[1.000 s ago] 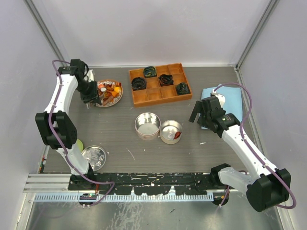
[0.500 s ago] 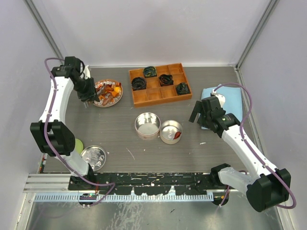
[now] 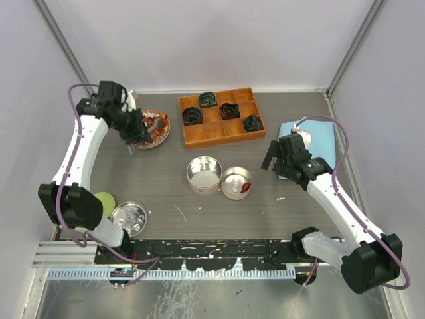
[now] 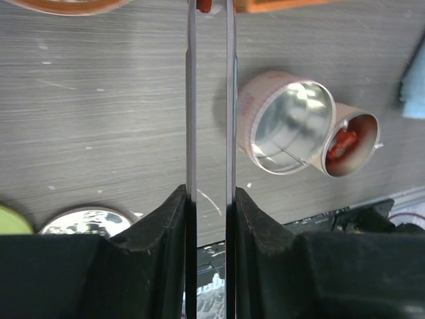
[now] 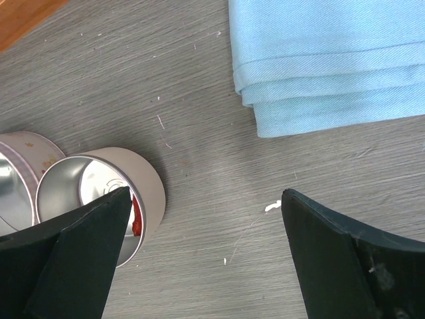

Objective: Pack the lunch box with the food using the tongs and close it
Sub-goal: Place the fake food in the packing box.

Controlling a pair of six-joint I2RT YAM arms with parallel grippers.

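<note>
Bright, even light, sheen on the tongs (image 4: 191,100) (foreground blurred).

White-black arms (image 3: 81,147), purple cables (image 3: 323,117)

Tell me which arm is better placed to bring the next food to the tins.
Left: left gripper holds the tongs, red bit at their tips; right gripper is open, empty, near the cloth.

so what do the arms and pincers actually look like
Both are built alike. The left arm and the right arm have white links with chunky black joints, and a thin purple cable loops along each. The left pincer and the right pincer each have two matte black, wedge-shaped fingers.
</note>
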